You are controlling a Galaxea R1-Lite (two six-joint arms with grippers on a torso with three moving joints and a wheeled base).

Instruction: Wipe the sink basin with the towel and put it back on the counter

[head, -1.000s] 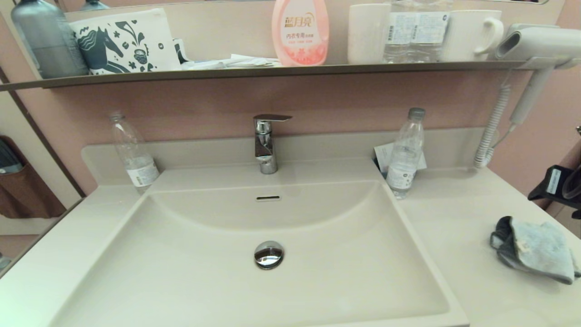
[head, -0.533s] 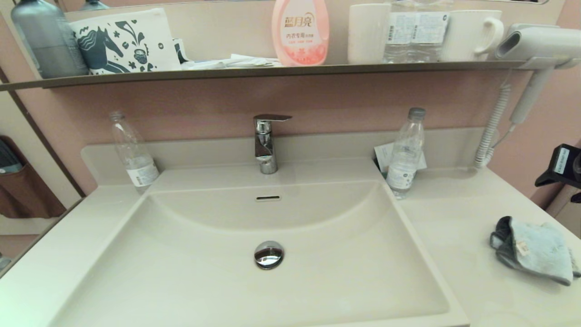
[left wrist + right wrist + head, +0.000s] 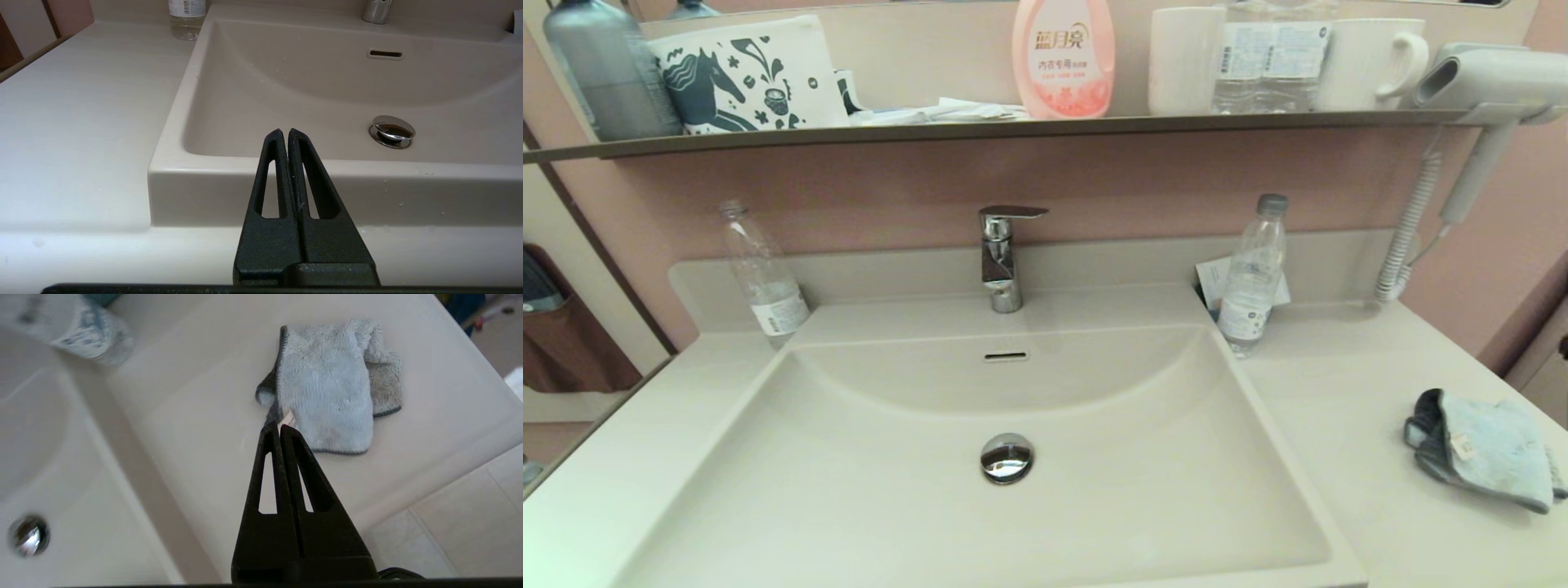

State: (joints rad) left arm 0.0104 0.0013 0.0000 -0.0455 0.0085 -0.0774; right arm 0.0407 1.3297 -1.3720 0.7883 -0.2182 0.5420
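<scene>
I see the towel (image 3: 1482, 447) crumpled on the counter (image 3: 1347, 408), at about three o'clock from the sink basin (image 3: 980, 457). My right gripper (image 3: 280, 430) hangs above it, fingers pressed together and empty; the left gripper (image 3: 284, 134) is likewise closed by the basin's front rim. It looks soft, light and floppy, so I'd pinch a raised fold.

Right gripper (image 3: 280, 430) gone from head view.

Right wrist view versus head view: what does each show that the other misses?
Only the right wrist view shows the right tool, shut and empty, in front of the towel's near edge, plus floor tiles beyond the counter edge. Only the head view shows the faucet, the overflow slot, the left-hand bottle and the shelf; neither tool appears there. Both show the towel lying on the counter right of the sink basin, and the drain plug.
</scene>
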